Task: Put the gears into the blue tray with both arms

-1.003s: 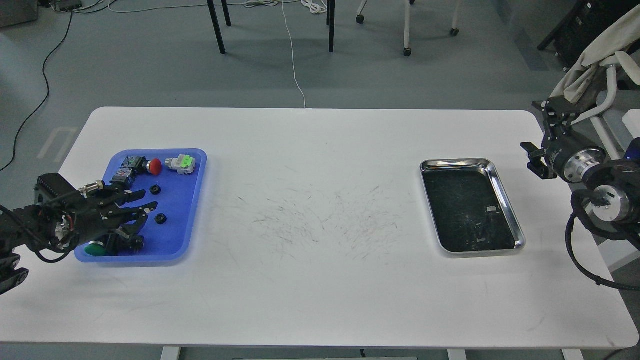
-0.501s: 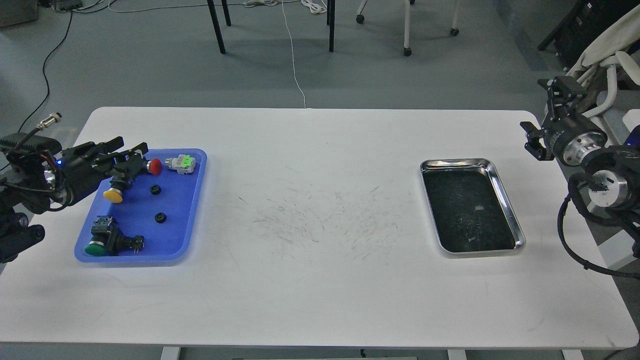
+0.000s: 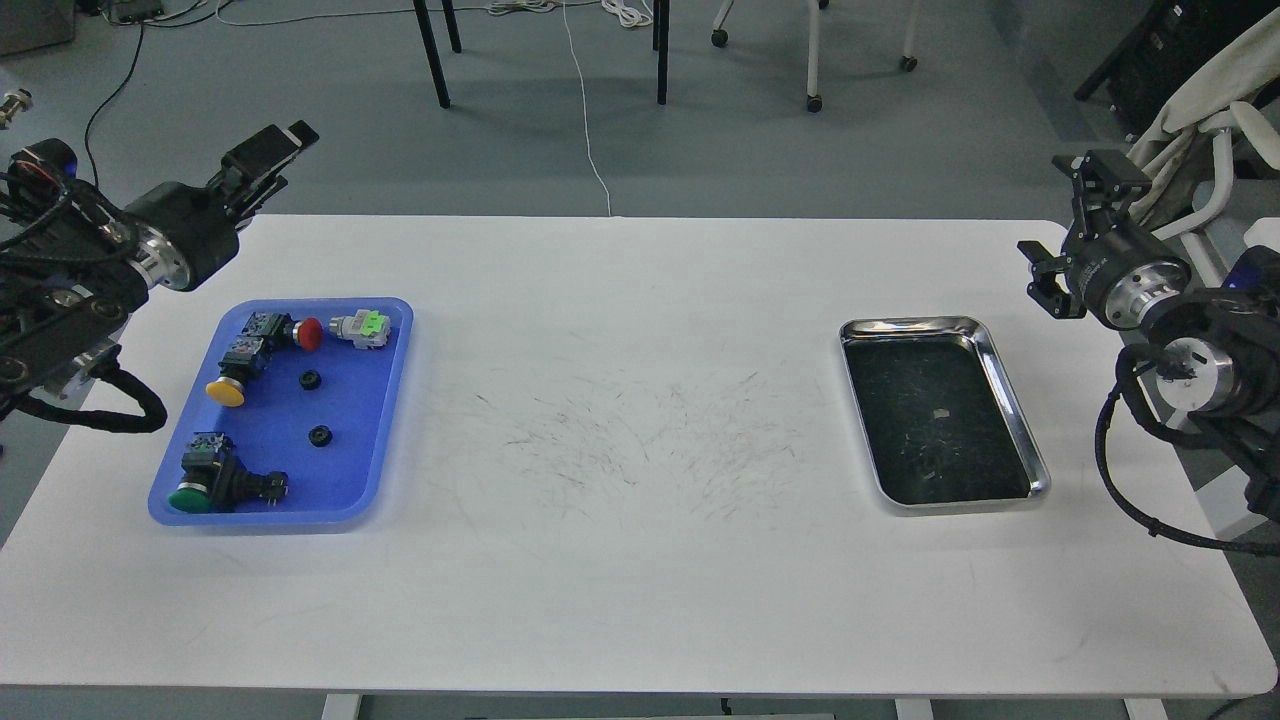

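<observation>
Two small black gears (image 3: 310,379) (image 3: 320,435) lie in the middle of the blue tray (image 3: 352,462) at the table's left end. My left gripper (image 3: 283,143) is raised above the table's far left corner, behind the tray and well clear of it. It points up and to the right, open and holding nothing. My right gripper (image 3: 1095,172) hangs off the table's far right edge, above and behind the steel tray. It is seen from the side, its two fingers open.
The blue tray also holds push-buttons with red (image 3: 310,333), light green (image 3: 364,327), yellow (image 3: 226,391) and dark green (image 3: 190,496) caps. A shiny steel tray (image 3: 1013,400) with a dark inside sits at the right. Chair legs and cables lie beyond the table.
My left gripper rose from low over the blue tray's left side, up and back to above the table's far left corner. The right gripper lifted slightly and shifted left.
</observation>
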